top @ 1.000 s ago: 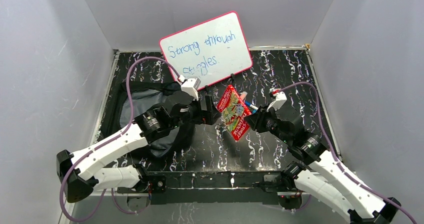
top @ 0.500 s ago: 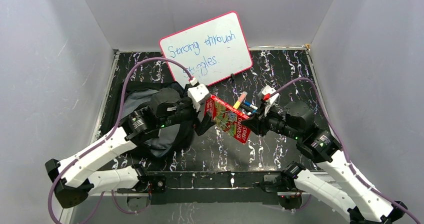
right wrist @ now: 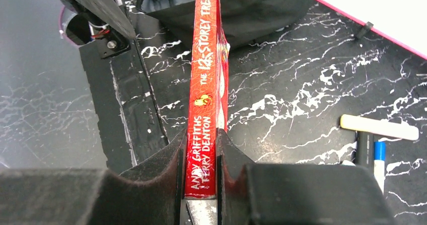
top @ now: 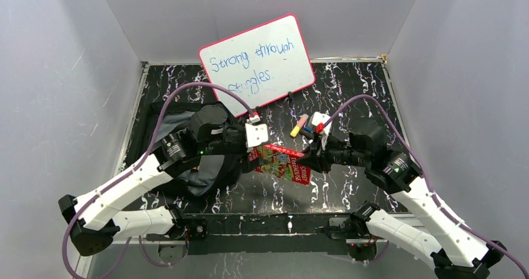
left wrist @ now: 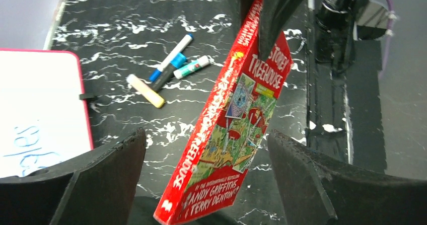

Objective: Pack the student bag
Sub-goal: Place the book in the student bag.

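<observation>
We clamp book point(right wrist: 207, 84) across covers in right end effector point(right wrist: 201, 182). Left end effector point(left wrist: 204, 154) gapes wide, empty, straddling book. Behind left end effector lies bag point(top: 163, 124): soft, floppy, probably light. We'd grip its opening rim.

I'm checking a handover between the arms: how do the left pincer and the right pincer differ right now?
The right pincer is shut on the red book, gripping one end; the left pincer stands wide open, holding nothing. The right pincer's fingers press the book's covers; the left pincer's fingers flank its free end without touching. Both have dark fingers and face the same book.
</observation>
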